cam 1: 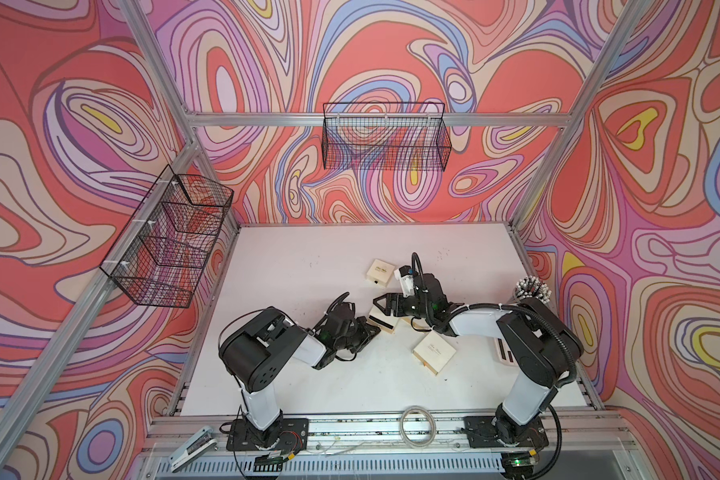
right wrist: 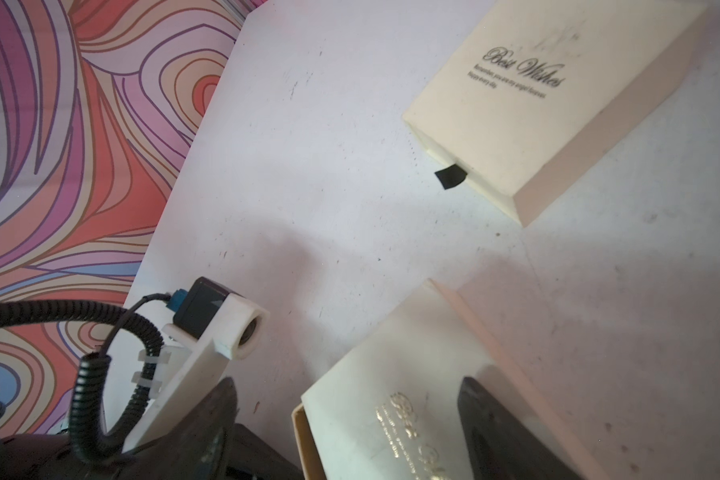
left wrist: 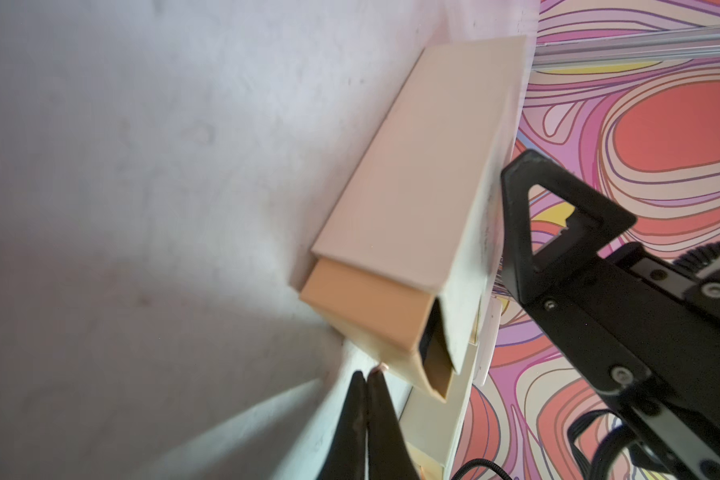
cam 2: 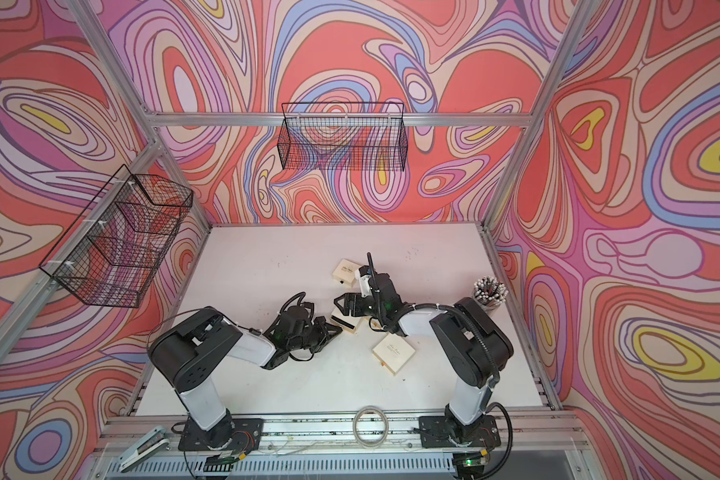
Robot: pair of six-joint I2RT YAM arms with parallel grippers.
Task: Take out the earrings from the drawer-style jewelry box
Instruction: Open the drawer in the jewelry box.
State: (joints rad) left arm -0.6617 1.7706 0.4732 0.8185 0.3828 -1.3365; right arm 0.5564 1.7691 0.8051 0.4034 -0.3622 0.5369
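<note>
Four cream boxes are lying on the white desk (cam 1: 300,270). The far box (cam 1: 380,272) is sitting closed beyond the right arm, with its black pull tab (right wrist: 449,176) poking out of the drawer front. The near box (cam 1: 433,353) is lying just beside the right forearm. A cup of black white-tipped sticks (cam 1: 533,289) is standing at the desk's right edge, and a white slotted device (cam 1: 504,353) is showing partly from under the right arm.

Between the arms, the open jewelry box (cam 1: 380,311) is lying flat. Its drawer (cam 1: 385,326) is sticking partway out and showing a dark lining. The drawer is pointing toward the desk's front edge and slightly toward the robot's left, with the sliding axis on that diagonal. The earrings cannot be made out in any view.

The right end effector (right wrist: 348,399) is standing spread wide astride the box's sleeve, one finger (right wrist: 487,419) at its edge and the other clear of it. The left end effector (left wrist: 366,376) is pressed together at the drawer's front corner. A tiny pale speck (left wrist: 381,367) is sitting at its tips, too small to name.

The desk is scuffed with dark flecks. Swirl-printed walls and an aluminium frame are enclosing it, and two black wire baskets (cam 1: 385,137) (cam 1: 171,241) are hanging above. A coil of clear tubing (cam 1: 404,426) and a stapler (cam 1: 192,451) are lying on the front rail.
</note>
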